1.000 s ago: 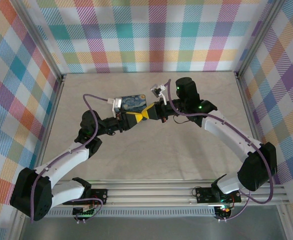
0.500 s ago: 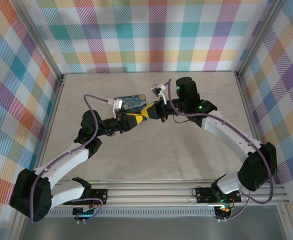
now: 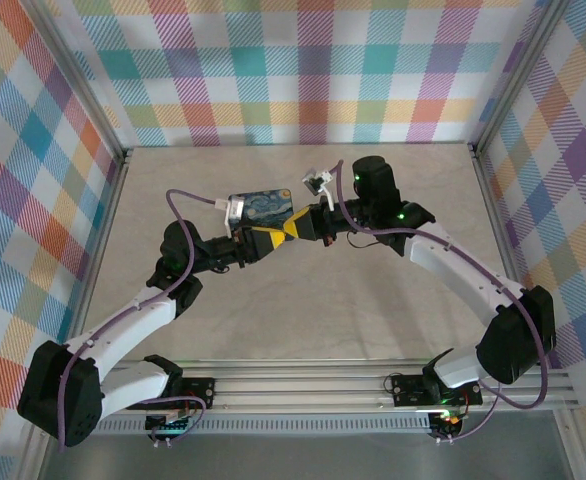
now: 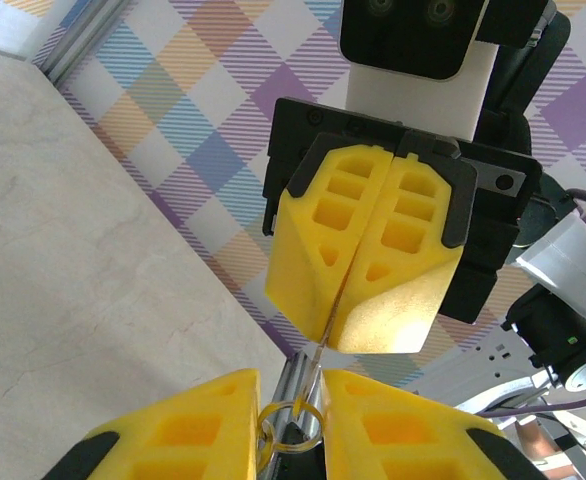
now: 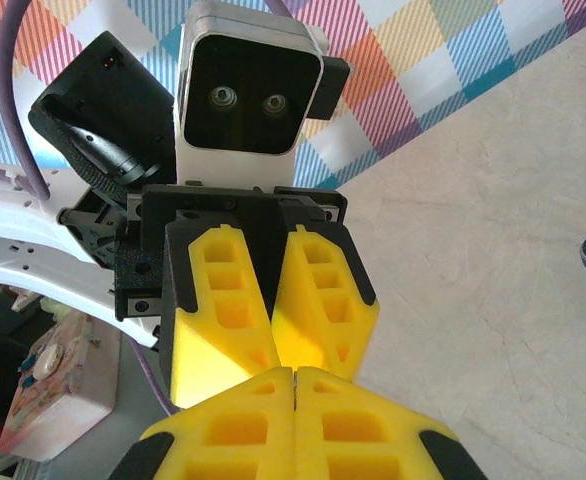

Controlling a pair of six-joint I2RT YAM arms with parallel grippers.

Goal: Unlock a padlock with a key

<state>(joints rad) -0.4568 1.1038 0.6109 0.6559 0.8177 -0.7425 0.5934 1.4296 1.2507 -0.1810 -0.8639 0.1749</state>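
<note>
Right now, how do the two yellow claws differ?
The left claw holds its fingers apart, a small ring in the gap; the right claw has them pressed together. The right claw pinches a thin metal sliver in its seam; whether the left claw grips anything is unclear. Both have blocky yellow fingers, facing tip to tip.

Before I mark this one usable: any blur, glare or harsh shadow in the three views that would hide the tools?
Top external: evenly lit and sharp, only soft shadows beneath the arms on the table, no glare. Left wrist: the right tool is crisp; the thin metal ring at the bottom edge looks slightly soft. Right wrist: the left tool is sharp, the bottom-left corner blurred.
</note>
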